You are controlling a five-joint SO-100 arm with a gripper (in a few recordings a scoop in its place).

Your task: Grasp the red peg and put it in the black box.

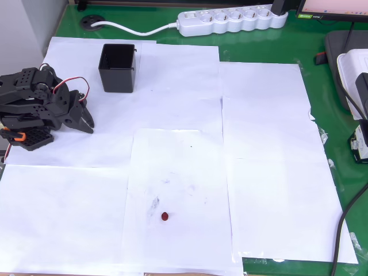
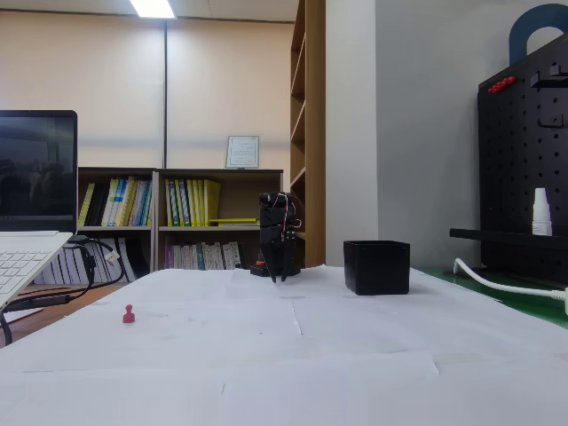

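Peg position first: I see the red peg (image 1: pixel 165 216) lying on the white paper sheets (image 1: pixel 259 172) toward the near edge of the tabletop in the overhead view, roughly midway along that edge and well apart from the gripper (image 1: pixel 88 122), which sits folded back by the left edge. In the fixed view the peg (image 2: pixel 129 313) stands upright, rounded head on top and a slightly wider foot on the paper, so its long axis runs vertical; from overhead I read it only as a small round dot. The gripper's fingers point toward the middle of the table with their tips close together and nothing between them; I judge them closed. In the fixed view the gripper (image 2: pixel 280 271) hangs tip-down over the far side of the paper, and I cannot confirm the jaw gap from there. The black box (image 1: pixel 118 68) stands upright and open-topped near the far left corner of the paper, just beyond the gripper and apart from it; the fixed view shows the box (image 2: pixel 377 266) to the right of the arm. A white power strip (image 1: pixel 233 20) lies along the far edge on the green mat (image 1: pixel 322 115).
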